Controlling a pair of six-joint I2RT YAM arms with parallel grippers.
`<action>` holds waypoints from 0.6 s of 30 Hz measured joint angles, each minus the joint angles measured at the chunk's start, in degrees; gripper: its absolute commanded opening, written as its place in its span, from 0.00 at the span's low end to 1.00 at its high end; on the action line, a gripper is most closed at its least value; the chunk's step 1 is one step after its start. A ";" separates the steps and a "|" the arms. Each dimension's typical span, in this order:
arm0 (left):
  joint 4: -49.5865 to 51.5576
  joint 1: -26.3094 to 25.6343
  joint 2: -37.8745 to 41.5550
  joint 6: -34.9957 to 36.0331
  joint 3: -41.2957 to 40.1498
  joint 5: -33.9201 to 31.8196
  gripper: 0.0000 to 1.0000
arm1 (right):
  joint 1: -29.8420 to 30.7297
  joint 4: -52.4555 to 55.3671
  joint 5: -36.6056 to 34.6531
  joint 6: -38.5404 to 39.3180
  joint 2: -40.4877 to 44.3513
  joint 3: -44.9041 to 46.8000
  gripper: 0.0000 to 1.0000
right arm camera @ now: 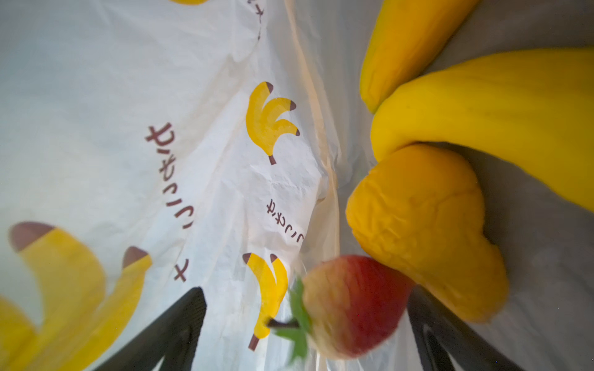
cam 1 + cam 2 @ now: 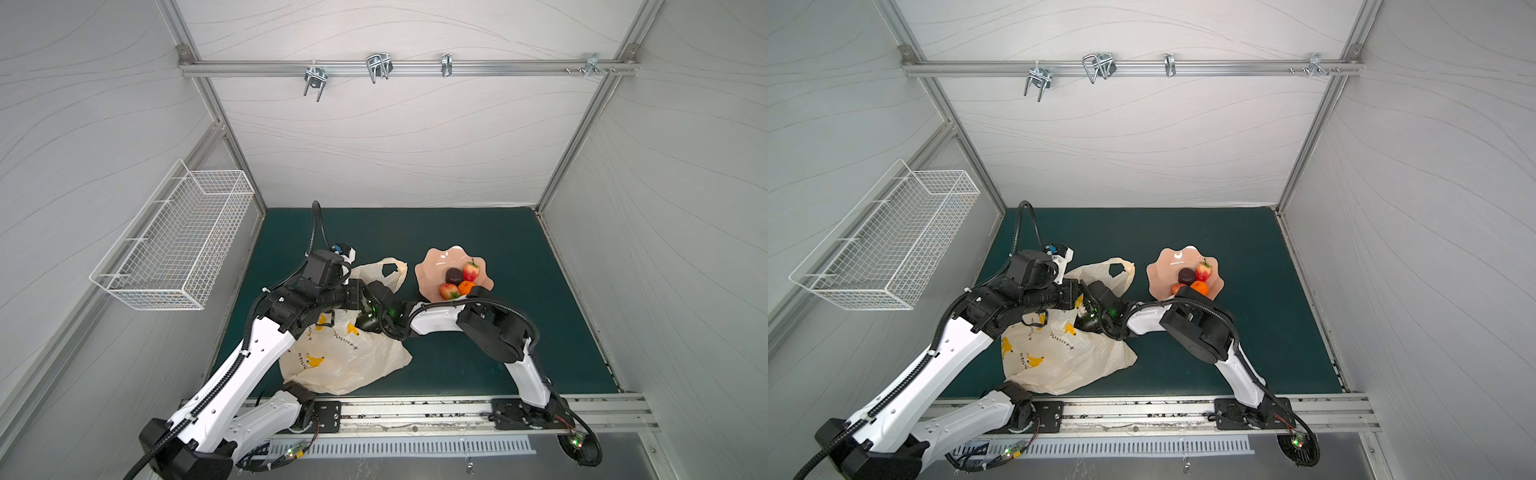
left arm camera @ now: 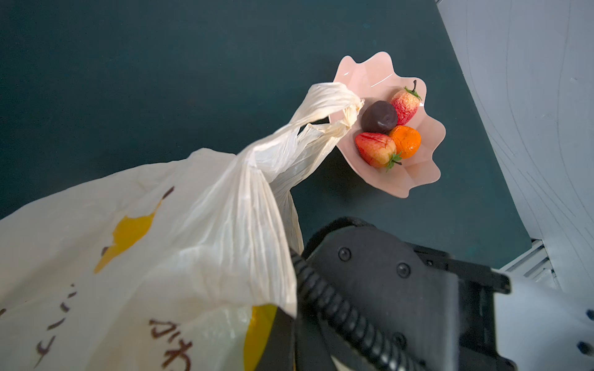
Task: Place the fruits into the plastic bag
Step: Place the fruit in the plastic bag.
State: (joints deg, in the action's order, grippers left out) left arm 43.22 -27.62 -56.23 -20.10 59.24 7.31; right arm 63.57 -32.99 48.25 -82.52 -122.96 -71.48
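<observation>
The right pincer [image 1: 307, 298] is down inside the plastic bag [image 2: 345, 353]; its two black fingers [image 1: 180, 321] stand wide apart and grip nothing; a blurry strawberry [image 1: 353, 305] sits loose between them, clear of one finger and close against the other, can't tell if it touches.

Also in the bag, going by the right wrist view: a long yellow banana [image 1: 498, 119]; a second banana-shaped piece [image 1: 408, 41] right beside it; a wrinkly yellow-orange lemon [image 1: 424, 231] tucked against the banana, just beside the strawberry.

The left pincer [image 2: 356, 296] is closed right down; the bag's rim runs up toward it, but the fingers are hidden, so I can't tell what it's pinching.

The bag lies on the green desk [image 2: 498, 353]; one loop handle [image 2: 390, 270] sticks out near the pink wavy dish [image 2: 436, 266], apart from it in both top views.

On the dish: a far strawberry [image 2: 471, 271]; a near strawberry [image 2: 449, 291]; a dark brown round piece [image 2: 454, 275]; a small orange [image 2: 466, 286]; all bunched together, touching.

A white wire basket [image 2: 178, 249] hangs on the left wall.
</observation>
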 measured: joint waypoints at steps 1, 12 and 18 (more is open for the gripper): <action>0.04 -0.04 0.44 0.00 0.00 0.17 0.00 | -0.35 0.66 0.07 0.31 0.15 0.68 0.99; 0.61 -0.02 4.96 -0.81 -0.57 0.15 0.00 | -5.88 14.99 -2.32 9.49 12.09 6.71 0.99; 1.53 -0.02 6.34 -1.29 -1.77 -0.44 0.00 | -9.14 21.59 -4.79 13.68 18.84 10.21 0.99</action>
State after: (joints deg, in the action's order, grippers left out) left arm 44.75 -27.64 -49.89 -21.39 57.47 6.87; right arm 54.43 -11.40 43.46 -68.84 -104.12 -61.28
